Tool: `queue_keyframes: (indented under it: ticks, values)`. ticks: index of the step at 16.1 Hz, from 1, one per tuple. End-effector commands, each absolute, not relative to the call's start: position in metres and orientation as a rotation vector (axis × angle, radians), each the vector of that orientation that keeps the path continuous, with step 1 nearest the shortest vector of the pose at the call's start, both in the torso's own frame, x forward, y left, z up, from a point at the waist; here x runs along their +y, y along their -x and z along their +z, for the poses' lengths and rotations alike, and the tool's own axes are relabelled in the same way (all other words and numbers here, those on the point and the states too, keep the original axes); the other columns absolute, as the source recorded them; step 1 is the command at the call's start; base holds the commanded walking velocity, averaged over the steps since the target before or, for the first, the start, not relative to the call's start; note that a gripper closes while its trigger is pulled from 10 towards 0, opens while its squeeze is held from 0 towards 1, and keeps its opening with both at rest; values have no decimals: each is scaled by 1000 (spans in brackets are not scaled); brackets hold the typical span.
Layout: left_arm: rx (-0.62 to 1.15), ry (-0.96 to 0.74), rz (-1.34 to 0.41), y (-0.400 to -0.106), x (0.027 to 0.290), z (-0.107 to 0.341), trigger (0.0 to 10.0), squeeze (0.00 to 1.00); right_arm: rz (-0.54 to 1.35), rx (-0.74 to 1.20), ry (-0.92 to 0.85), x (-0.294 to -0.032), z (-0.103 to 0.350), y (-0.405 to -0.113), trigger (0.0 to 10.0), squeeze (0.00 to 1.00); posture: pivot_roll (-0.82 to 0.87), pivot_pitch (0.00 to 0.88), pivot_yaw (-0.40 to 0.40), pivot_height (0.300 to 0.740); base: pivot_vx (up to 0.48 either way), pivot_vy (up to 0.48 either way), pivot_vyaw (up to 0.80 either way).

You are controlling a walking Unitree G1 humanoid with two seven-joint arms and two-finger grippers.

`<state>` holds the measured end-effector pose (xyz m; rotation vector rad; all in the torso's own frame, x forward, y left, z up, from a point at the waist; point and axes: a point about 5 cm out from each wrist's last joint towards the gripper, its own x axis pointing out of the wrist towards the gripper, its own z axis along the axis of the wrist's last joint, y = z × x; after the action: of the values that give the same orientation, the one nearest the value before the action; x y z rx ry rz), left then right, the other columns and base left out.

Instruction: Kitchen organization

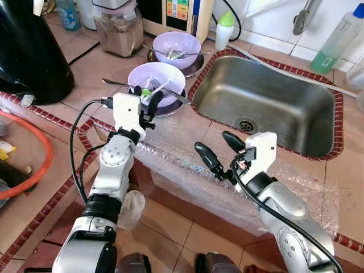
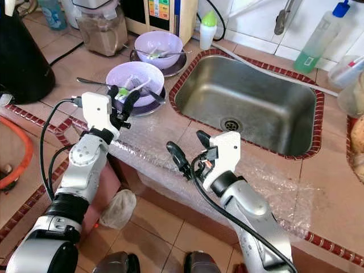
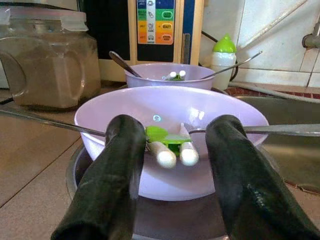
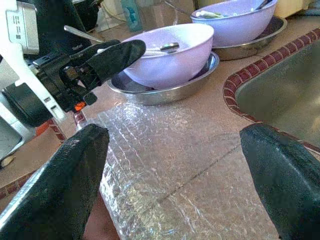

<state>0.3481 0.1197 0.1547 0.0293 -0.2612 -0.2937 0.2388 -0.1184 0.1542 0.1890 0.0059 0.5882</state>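
Observation:
A lavender bowl [image 1: 156,77] stands on a steel plate [image 1: 170,108] left of the sink [image 1: 267,96]. It holds a spoon [image 1: 116,83] and green and white utensils [image 3: 170,145]. A second lavender bowl [image 1: 177,42] with utensils stands behind it. My left gripper [image 1: 145,96] is open at the near bowl's front rim, one finger [image 3: 120,170] on each side of the utensils, nothing held. My right gripper [image 1: 215,143] hangs open over the bubble wrap [image 1: 187,153] at the counter's front edge, pointing towards the near bowl [image 4: 170,50].
A black kettle [image 1: 28,51] stands at the far left. Behind the bowls are a jar of brown powder [image 1: 116,28] and a white bottle with a green cap [image 1: 224,28]. A soap bottle [image 1: 333,45] is beyond the sink. An orange hose [image 1: 34,170] lies below left.

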Motion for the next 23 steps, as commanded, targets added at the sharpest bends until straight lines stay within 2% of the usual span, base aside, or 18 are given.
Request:
queue_keyframes:
  ticks: [1, 11, 17, 23]
  values:
    - [-255, -28, -321, -349, 115, 155, 0, 0, 588, 21, -197, -121, 152, -239, 10000, 0, -115, 138, -23, 740, 0, 0, 0]
    - [-280, -33, -307, -350, 119, 161, 0, 0, 563, 19, -197, -119, 147, -250, 10000, 0, -87, 123, -22, 740, 0, 0, 0]
    - [-384, -20, -227, -332, 134, 178, 0, 0, 524, -10, -180, -124, 147, -265, 10000, 0, -56, 83, -35, 740, 0, 0, 0]
    - [-452, -29, -283, -325, 127, 198, 0, 0, 458, -65, -164, -129, 152, -279, 10000, 0, -26, 52, -40, 740, 0, 0, 0]
